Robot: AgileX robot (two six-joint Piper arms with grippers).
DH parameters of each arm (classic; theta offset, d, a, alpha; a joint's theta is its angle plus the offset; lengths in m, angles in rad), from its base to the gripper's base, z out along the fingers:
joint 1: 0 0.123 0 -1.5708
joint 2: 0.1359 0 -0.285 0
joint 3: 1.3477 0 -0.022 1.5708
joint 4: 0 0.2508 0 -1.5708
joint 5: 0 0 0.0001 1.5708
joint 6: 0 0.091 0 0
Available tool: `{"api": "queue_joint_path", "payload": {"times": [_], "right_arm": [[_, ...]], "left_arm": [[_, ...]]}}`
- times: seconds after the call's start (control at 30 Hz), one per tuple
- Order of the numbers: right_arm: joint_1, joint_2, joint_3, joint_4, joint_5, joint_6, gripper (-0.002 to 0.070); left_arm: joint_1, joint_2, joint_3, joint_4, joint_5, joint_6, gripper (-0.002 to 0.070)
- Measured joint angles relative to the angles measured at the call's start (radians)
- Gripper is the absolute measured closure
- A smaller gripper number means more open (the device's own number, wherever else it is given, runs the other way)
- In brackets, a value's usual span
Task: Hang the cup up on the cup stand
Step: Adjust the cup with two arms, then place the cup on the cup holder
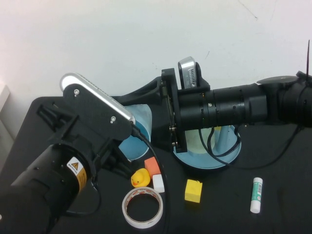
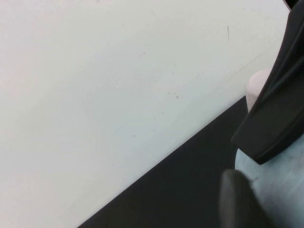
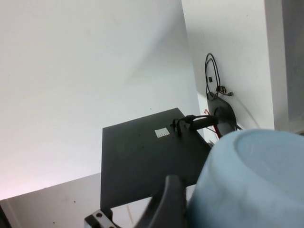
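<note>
At frame centre, the cup [image 1: 139,131] lies on its side between both arms, not yet on the cup stand [image 1: 229,157]. Right tool [image 3: 190,209] wide around its base; left tool [image 2: 256,166] straddles it, grip uncertain.

On my left arm [image 1: 53,180] I see a yellow warning sticker [image 1: 76,170] with a black triangle sign. The glue stick [image 1: 256,194] has green print, and the tape roll [image 1: 142,207] has red marks, but I cannot read either.
</note>
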Motion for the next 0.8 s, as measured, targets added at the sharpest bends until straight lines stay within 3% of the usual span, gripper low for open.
{"api": "queue_joint_path", "payload": {"times": [0.1, 0.2, 0.57, 0.67, 0.8], "right_arm": [[0.000, 0.000, 0.000, 0.000, -0.002, -0.002, 0.0076], [-0.005, 0.000, 0.000, 0.000, -0.002, -0.008, 0.0077], [-0.127, 0.000, -0.042, -0.008, 0.060, -0.211, 0.0078], [-0.168, 0.000, -0.067, -0.008, 0.111, -0.317, 0.0078], [-0.227, 0.000, -0.092, -0.012, 0.135, -0.499, 0.0078]], "left_arm": [[0.000, -0.002, 0.000, -0.002, 0.000, 0.000, 0.0389], [0.000, -0.024, 0.000, -0.036, -0.007, 0.000, 0.0343], [0.000, -0.224, 0.000, -0.194, -0.253, 0.000, 0.0330], [0.000, -0.277, 0.000, -0.241, -0.290, 0.000, 0.0379], [0.000, -0.360, 0.005, -0.293, -0.299, 0.022, 0.0569]]}}
